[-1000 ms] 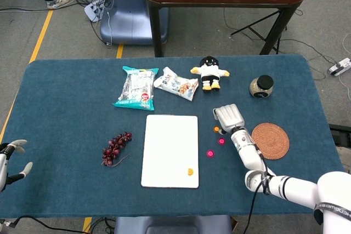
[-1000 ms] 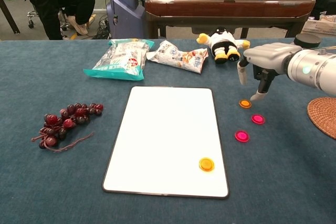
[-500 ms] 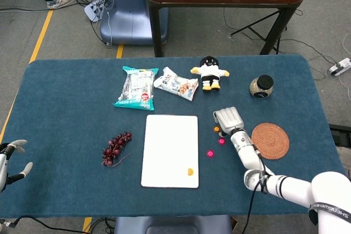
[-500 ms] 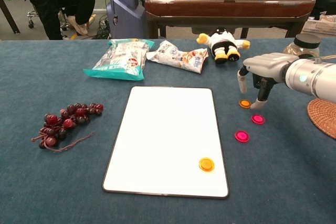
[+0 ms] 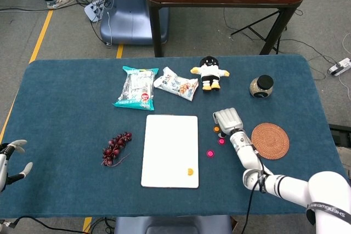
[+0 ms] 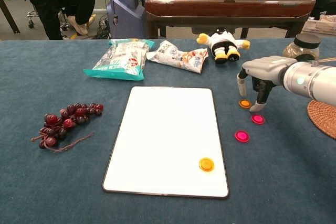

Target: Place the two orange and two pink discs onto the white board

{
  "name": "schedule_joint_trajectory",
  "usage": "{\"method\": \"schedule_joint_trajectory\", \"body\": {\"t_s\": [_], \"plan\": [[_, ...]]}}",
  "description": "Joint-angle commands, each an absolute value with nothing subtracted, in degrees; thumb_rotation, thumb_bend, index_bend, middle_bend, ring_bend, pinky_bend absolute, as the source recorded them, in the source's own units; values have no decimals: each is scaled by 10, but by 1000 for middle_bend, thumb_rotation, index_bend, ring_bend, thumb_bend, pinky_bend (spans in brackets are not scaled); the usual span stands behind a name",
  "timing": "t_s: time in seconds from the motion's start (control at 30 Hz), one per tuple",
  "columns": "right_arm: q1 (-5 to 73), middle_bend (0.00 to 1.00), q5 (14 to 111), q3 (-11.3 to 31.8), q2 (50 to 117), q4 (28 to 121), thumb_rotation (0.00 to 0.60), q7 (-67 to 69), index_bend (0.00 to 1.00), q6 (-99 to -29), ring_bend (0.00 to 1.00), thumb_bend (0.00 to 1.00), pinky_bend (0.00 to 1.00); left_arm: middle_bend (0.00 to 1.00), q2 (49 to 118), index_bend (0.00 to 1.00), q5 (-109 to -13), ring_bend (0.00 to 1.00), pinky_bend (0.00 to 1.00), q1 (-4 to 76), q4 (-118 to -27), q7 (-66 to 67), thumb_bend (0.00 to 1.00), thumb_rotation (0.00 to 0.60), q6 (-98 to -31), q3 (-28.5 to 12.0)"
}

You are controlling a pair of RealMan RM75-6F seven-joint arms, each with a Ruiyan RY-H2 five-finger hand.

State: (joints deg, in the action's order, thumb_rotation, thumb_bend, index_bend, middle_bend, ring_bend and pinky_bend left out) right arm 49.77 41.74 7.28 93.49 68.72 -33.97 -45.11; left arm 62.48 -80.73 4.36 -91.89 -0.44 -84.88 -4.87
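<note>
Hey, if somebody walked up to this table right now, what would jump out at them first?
The flat white board at the table's centre, with one orange disc on its near right corner. Just right, the robot's right hand hovers over another orange disc, beside two pink discs on blue cloth.

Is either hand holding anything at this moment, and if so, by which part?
Nothing is held. The right hand hovers over the orange disc on the cloth, fingers apart; the left hand is empty at the table's edge.

The robot's arm (image 5: 328, 207) carries small dark lettering, too small to read surely. The print on the two snack bags (image 6: 120, 57) cannot be read either.
</note>
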Motion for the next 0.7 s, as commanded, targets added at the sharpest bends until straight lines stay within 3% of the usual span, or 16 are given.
{"method": "schedule_joint_trajectory", "body": {"t_s": [0.03, 0.7], "plan": [[499, 1000, 414, 72, 937, 683, 600, -340, 456, -449, 1000, 107, 1000, 451, 625, 360, -807, 293, 472, 44, -919, -5, 272, 600, -849, -49], [505, 1000, 397, 71, 939, 676, 600, -334, 456, -434, 1000, 199, 1000, 451, 624, 360, -808, 293, 472, 43, -920, -6, 272, 600, -849, -48]]}}
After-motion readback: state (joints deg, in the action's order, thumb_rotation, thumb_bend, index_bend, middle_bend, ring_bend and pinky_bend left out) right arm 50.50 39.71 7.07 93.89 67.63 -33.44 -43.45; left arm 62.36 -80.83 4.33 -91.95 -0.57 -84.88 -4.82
